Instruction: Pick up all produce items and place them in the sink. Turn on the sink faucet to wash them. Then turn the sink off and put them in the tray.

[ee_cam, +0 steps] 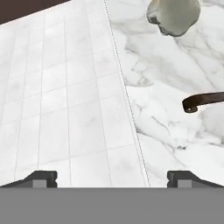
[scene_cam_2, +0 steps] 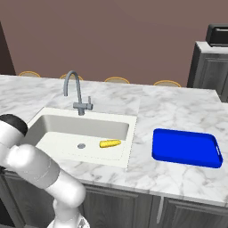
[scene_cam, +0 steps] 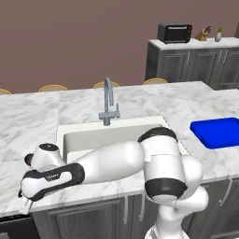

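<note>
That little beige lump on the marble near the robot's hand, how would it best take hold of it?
Probably from straight above, pinching across the middle. The beige lump is roundish with no handle or stem showing, and it lies loose on the marble counter, so its widest part suits the open gripper. The dark curved handle lies apart from it, so it should not interfere.

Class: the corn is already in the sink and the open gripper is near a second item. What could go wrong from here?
1. The beige roundish item sits at the hand view's edge, not between the gripper's open fingertips, so closing now would likely miss it.
2. The dark curved ladle handle lies nearer the gripper and might be nudged or grabbed instead.
3. The corn cob lies in the sink; the blue tray awaits.
</note>
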